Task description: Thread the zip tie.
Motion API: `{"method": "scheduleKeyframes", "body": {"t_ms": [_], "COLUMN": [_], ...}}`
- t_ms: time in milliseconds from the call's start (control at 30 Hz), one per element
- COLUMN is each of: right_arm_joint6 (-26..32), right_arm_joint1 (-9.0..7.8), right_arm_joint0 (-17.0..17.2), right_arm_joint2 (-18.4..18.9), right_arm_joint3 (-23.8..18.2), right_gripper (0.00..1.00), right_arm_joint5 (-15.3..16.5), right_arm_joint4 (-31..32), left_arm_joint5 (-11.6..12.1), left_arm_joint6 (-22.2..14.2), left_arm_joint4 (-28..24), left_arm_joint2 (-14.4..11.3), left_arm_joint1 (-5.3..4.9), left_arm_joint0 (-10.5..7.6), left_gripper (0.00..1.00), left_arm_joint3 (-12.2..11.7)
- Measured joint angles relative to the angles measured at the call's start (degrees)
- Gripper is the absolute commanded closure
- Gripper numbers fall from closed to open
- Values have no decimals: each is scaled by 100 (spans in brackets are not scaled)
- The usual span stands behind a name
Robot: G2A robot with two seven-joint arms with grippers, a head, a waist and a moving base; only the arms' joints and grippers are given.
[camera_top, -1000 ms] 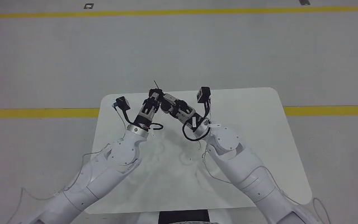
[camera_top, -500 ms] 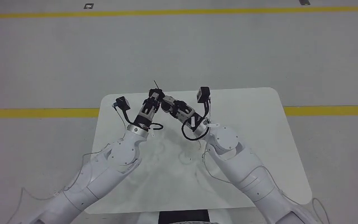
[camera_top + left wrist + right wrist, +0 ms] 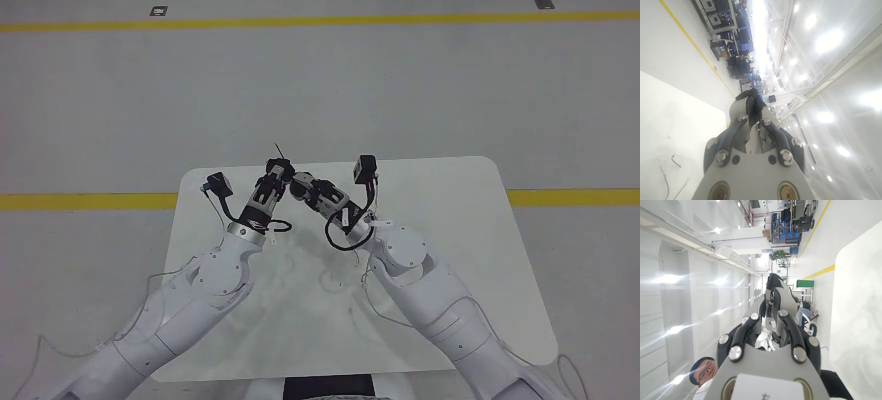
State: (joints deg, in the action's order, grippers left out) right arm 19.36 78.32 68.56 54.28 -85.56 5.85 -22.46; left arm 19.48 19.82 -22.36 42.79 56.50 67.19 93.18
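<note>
— Barely anything has moved in the last second; both our arms hold almost the same pose over the far edge of the table (image 3: pixel 450 250), with perhaps a slight nudge at the right wrist.

— Agreed; so where do we have the zip tie (image 3: pixel 281 153)?

— Lifted off the table, above its far edge, between our two grippers; its thin tail pokes up past the left gripper (image 3: pixel 753 94).

— And the grips?

— Our left gripper is clamped on the tie; our right gripper (image 3: pixel 773 279) is drawn together too, tip to tip with the left. It seems to pinch the tie's other end, though the dark pads crowd the spot and we cannot be sure.

— Then we judge we are mid-threading; how do we do it well?

— Keep the head steady in one grip; line the tail square to the slot; feed in small pushes rather than one shove; pinch close to the tail's end so it does not buckle; hold both wrists over the table so a slip lands there.
</note>
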Motion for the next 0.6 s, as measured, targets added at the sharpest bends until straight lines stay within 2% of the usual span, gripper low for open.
{"method": "scheduleKeyframes", "body": {"t_ms": [100,600], "right_arm_joint6": [-5,53], "right_arm_joint1": [12,42], "right_arm_joint0": [-2,21], "right_arm_joint2": [5,108], "right_arm_joint3": [16,39], "right_gripper": [100,100], "right_arm_joint5": [-18,1], "right_arm_joint4": [14,113], "left_arm_joint5": [0,0], "left_arm_joint6": [0,0], "left_arm_joint4": [0,0], "left_arm_joint2": [0,0], "left_arm_joint1": [0,0], "left_arm_joint0": [0,0], "left_gripper": [100,100], "left_arm_joint3": [0,0]}}
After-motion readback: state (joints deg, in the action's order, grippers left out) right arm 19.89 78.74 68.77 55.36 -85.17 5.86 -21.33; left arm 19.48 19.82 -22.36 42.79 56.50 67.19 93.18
